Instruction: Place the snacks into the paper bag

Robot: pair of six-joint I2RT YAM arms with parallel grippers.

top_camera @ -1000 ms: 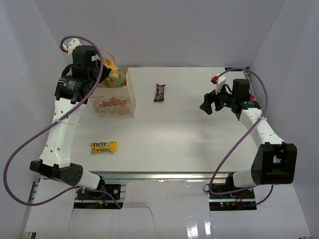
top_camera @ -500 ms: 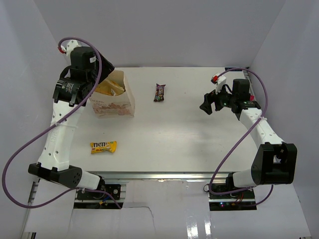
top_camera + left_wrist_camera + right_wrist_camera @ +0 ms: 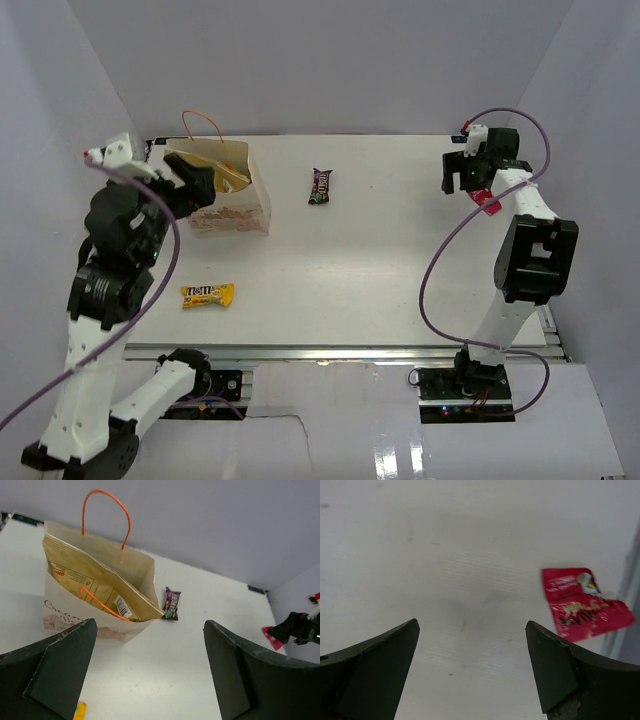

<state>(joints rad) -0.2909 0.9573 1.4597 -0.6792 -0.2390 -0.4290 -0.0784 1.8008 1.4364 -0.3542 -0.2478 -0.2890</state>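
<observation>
Status: one snack stowed. The chip bag (image 3: 85,580) sits inside the paper bag (image 3: 135,565), which stands upright at the far left of the table (image 3: 380,260).

Judged remaining:
- purple candy bar (image 3: 171,604), just right of the bag
- M&M's pack (image 3: 207,295), near left
- red packet (image 3: 582,602) (far right, below the right arm)

The left gripper (image 3: 150,624) and right gripper (image 3: 471,625) both gape wide, holding nothing.

Surface: plain white. Pale grey walls (image 3: 350,60) enclose it.

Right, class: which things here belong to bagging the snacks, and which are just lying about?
Belong to the job: paper bag; chip bag, already inside it; candy bar; M&M's pack; red packet, probably a snack too.
Just there: table; purple cables.
</observation>
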